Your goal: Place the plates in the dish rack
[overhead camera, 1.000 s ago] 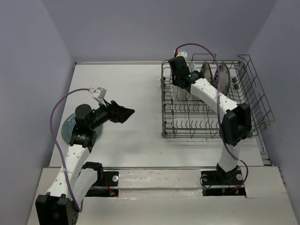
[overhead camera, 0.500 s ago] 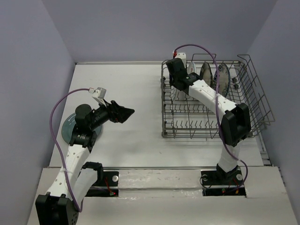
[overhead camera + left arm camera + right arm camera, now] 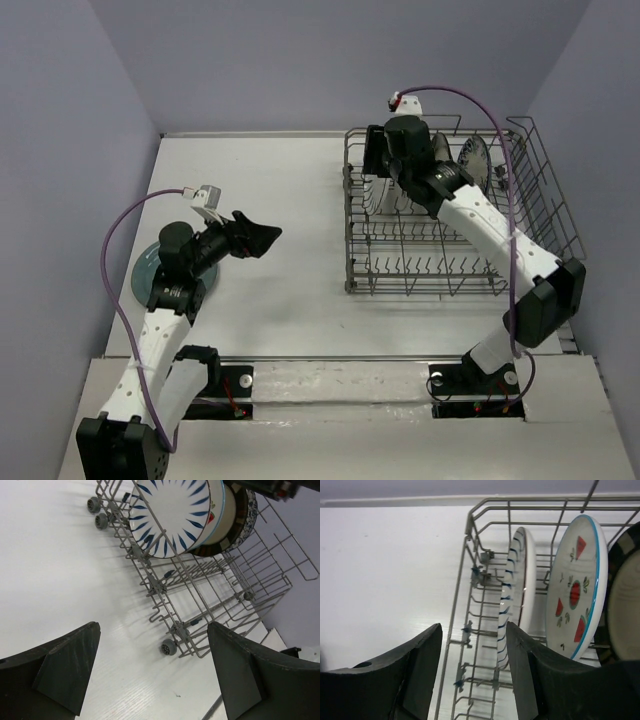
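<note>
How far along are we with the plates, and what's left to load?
Done: at least three plates stand upright in the dish rack: the blue-striped plate, the red-triangle plate and a dark-patterned plate. In hand: nothing. The right gripper is open over the rack and the left gripper is open over the table. Left: the teal plate lies flat by the left arm.

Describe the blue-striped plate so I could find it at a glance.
Look at the grey wire dish rack on the right of the table; plates stand upright in a row at its far end. The blue-striped plate is the leftmost, beside the rack's left wall, and alone has blue rays around a white face.
</note>
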You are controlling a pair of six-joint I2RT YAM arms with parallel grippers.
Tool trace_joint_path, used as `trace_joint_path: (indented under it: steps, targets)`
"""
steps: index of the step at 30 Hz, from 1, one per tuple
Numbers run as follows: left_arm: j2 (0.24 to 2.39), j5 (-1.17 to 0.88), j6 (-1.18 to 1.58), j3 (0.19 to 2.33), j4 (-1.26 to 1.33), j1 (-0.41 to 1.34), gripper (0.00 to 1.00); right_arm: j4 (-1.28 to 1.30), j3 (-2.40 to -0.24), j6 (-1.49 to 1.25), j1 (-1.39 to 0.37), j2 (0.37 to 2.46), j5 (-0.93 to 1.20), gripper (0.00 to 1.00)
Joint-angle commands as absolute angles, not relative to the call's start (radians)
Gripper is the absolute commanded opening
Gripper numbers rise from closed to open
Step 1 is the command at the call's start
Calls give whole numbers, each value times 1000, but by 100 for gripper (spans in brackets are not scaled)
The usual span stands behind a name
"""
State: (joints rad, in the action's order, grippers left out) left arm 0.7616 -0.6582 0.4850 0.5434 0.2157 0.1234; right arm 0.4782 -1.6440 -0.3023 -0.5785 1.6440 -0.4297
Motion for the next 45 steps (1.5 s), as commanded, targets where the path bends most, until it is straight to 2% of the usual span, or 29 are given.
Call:
trace_joint_path:
  steps: [1, 4, 8, 15, 22, 28, 40, 44, 45]
  targets:
    - [712, -554, 474, 617, 242, 106, 99, 306, -1553, -359, -618, 1511, -235, 60]
    - [674, -489, 505, 649, 250, 104, 99, 171, -1435, -449, -652, 1451, -77, 58]
    - [637, -442, 592, 699, 297, 104, 99, 62, -1350, -515, -733, 1457, -8, 53]
    - [621, -385, 630, 897, 278, 106, 99, -67, -1368, -604, -896, 1641, 103, 48]
    - [606, -448, 623, 931, 238, 117, 99, -186, -1543, -722, -1015, 1949, 169, 47]
    - [612, -419, 529, 940, 175, 156, 99, -209, -1716, -796, -1054, 2208, 212, 48]
    - [584, -313, 371, 870, 95, 242, 99, -222, -1910, -965, -1063, 2505, 282, 50]
    - [568, -287, 342, 825, 78, 267, 99, -253, -1940, -1049, -1072, 2562, 270, 47]
    - [565, -272, 338, 818, 74, 271, 99, -255, -1945, -1063, -1072, 2572, 267, 42]
